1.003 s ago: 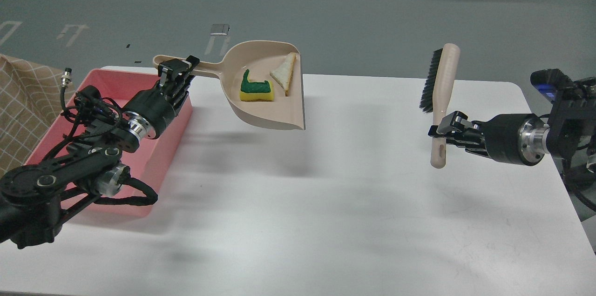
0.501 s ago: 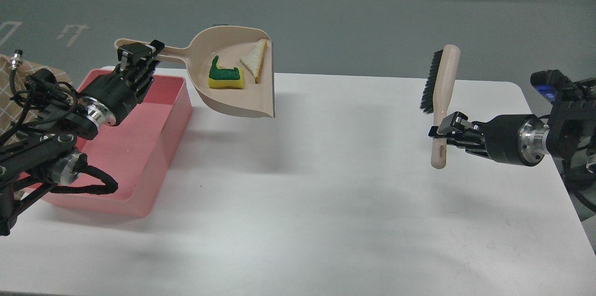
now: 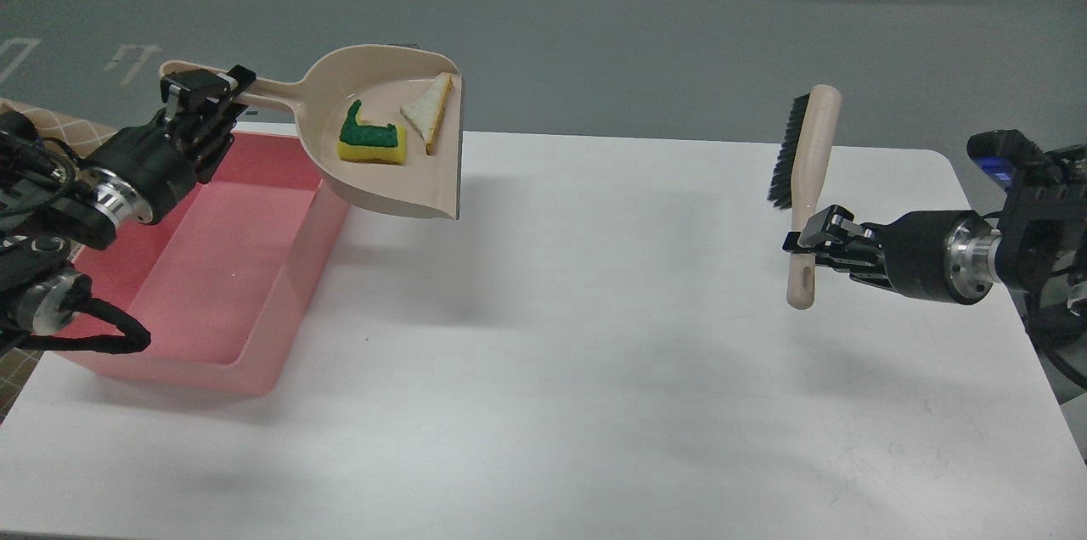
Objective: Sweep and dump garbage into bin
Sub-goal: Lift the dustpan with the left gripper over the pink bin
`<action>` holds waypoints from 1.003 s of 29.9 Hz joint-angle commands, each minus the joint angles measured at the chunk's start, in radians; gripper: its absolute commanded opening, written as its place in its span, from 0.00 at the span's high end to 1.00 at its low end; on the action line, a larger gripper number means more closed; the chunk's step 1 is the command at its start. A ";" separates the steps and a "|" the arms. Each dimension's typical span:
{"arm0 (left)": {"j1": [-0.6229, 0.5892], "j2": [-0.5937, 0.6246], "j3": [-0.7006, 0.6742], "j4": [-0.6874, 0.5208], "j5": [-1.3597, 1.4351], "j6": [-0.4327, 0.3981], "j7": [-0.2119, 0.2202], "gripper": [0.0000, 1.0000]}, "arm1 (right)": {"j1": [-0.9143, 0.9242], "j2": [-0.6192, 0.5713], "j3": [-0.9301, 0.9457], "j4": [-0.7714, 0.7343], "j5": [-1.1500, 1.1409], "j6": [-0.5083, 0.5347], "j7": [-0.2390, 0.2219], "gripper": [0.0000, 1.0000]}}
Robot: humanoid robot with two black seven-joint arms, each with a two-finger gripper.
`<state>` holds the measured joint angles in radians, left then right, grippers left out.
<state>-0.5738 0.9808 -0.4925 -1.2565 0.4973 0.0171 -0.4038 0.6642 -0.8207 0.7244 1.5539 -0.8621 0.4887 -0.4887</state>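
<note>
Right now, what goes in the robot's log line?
left claw: holds dustpan | sponge, bread: in dustpan | bin: empty | right claw: holds brush

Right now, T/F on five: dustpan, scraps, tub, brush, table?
1. The left gripper holds the dustpan by its handle, lifted off the table. True.
2. The bread slice and the sponge already lie in the pink tub. False: both lie in the dustpan, and no scraps show in the tub.
3. The right gripper holds the brush upright, bristles up. True.
4. The brush bristles touch the table. False: they are at the top end, and the brush is in the air.
5. The pink tub sits by the right arm. False: it is on the table's left side, below the left arm.
</note>
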 commanded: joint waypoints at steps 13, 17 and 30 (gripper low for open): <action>0.005 0.094 0.002 0.066 -0.032 -0.094 -0.032 1.00 | -0.008 0.000 0.000 -0.014 0.000 0.000 0.000 1.00; 0.005 0.111 0.003 0.069 -0.036 -0.108 -0.038 1.00 | -0.006 0.000 0.000 -0.014 0.000 0.000 0.000 1.00; 0.009 0.185 0.009 0.150 -0.037 -0.201 -0.085 1.00 | -0.008 0.000 0.001 -0.018 0.000 0.000 0.000 1.00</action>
<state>-0.5663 1.1388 -0.4880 -1.1265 0.4601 -0.1543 -0.4739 0.6572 -0.8207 0.7251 1.5383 -0.8621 0.4887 -0.4887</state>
